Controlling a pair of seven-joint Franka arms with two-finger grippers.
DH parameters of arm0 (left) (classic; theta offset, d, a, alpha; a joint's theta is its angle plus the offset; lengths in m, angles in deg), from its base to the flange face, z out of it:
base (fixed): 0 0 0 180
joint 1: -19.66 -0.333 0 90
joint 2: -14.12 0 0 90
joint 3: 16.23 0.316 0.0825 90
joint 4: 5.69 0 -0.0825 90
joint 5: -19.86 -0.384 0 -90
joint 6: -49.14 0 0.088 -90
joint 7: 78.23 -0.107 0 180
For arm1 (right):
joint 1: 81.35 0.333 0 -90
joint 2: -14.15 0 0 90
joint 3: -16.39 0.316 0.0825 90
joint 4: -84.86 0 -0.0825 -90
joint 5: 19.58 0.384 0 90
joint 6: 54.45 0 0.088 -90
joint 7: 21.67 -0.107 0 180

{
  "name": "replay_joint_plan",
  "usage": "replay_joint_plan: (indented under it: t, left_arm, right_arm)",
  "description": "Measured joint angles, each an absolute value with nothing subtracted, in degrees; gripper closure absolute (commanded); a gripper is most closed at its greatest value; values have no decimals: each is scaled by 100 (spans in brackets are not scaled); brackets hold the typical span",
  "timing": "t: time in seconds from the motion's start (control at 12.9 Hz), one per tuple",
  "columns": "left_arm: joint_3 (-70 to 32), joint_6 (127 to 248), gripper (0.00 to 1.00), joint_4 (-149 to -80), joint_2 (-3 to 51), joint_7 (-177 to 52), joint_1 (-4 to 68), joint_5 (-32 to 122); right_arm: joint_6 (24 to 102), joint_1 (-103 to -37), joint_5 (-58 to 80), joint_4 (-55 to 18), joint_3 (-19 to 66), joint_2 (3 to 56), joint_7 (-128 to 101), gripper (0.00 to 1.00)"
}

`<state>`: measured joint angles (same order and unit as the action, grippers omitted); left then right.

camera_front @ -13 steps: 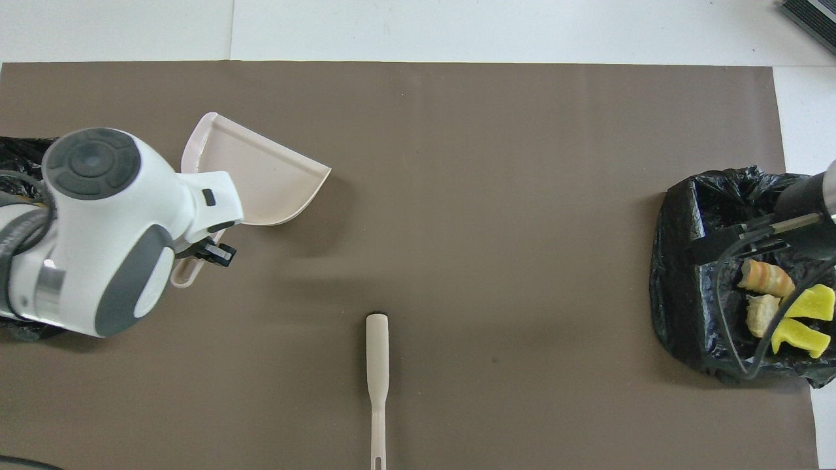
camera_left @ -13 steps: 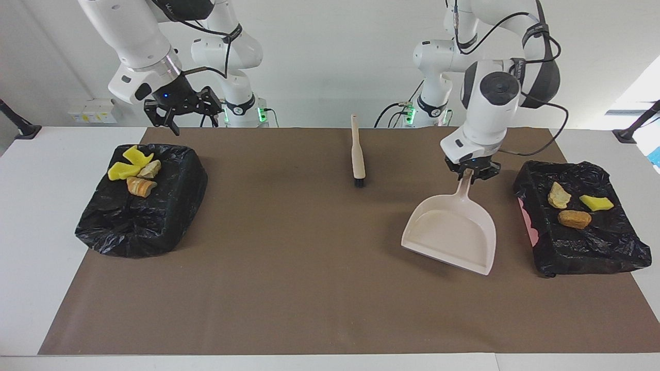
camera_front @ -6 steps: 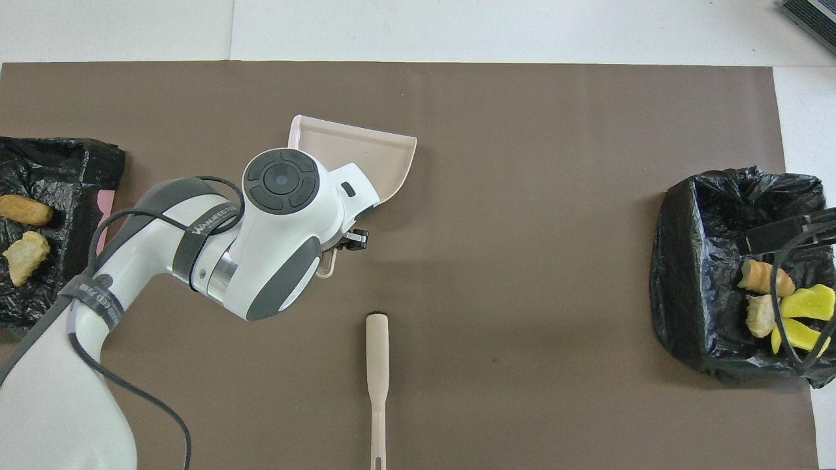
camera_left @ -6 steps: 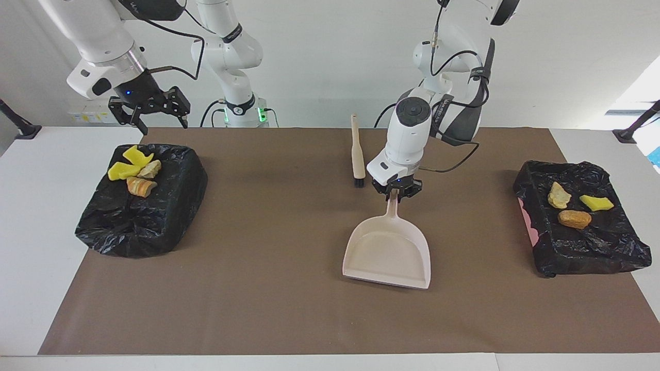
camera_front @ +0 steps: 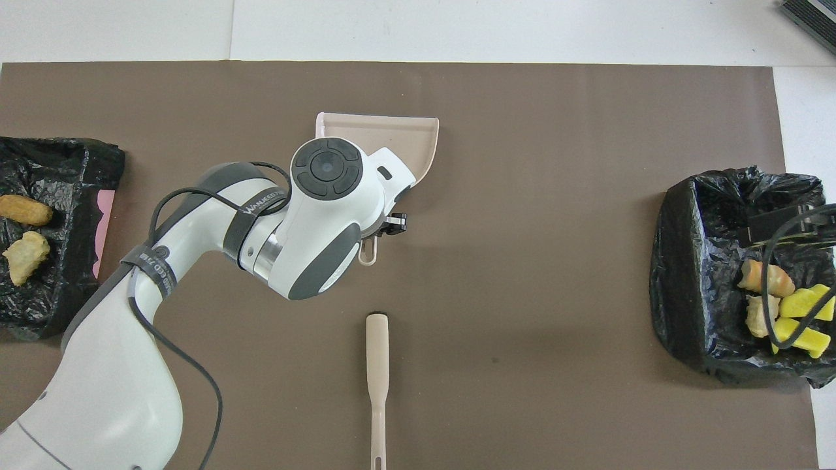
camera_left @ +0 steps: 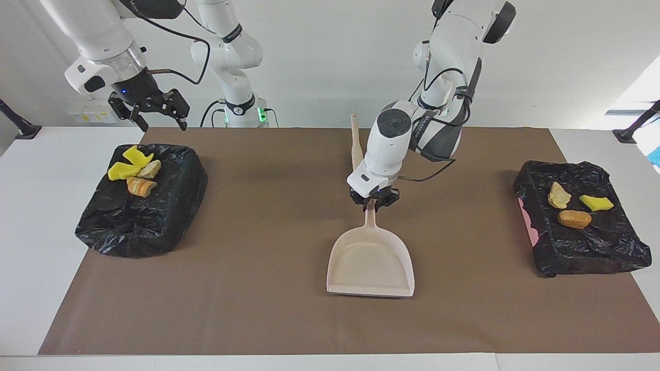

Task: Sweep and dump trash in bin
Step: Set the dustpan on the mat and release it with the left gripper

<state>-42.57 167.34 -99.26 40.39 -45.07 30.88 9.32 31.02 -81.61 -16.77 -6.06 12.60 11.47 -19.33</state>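
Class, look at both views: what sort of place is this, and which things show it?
Probably a robotics lab: two arms mounted at a table covered with a brown mat, the left gripper holding a beige dustpan, and staged trash in bag-lined bins.

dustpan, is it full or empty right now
Empty. The dustpan shows only its bare beige floor in the facing view; no scraps lie in it. The left pincer holds its handle over the brown mat.

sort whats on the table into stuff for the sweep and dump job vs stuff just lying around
Job:
dustpan, held by the left end effector
brush
trash in the bin at the left arm's end
trash lumps in the lined bin under the right end effector, which is open

Lying about:
brown mat
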Motion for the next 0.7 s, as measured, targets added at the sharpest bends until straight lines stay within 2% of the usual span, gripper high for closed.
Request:
replay_joint_plan:
  t: [0.39,0.46,0.54,0.62,0.7]
  left_arm:
    - [-4251,16726,100,-9735,4366,-4419,3126,779]
    - [-4252,16718,92,-9724,4366,-4417,3126,773]
    - [-4250,16708,64,-9717,4366,-4415,3126,772]
    - [-4250,16706,28,-9715,4367,-4415,3126,771]
    - [-4248,16706,6,-9704,4366,-4410,3126,763]
  right_arm:
    - [3102,-8157,-1676,-603,1283,1136,-1954,0]
    - [3102,-8149,-1676,-603,1294,1133,-1954,0]
    - [3102,-8143,-1676,-603,1303,1129,-1954,0]
    - [3125,-8140,-1678,-602,1306,1126,-1954,0]
    - [3207,-8128,-1680,-604,1306,1130,-1954,0]
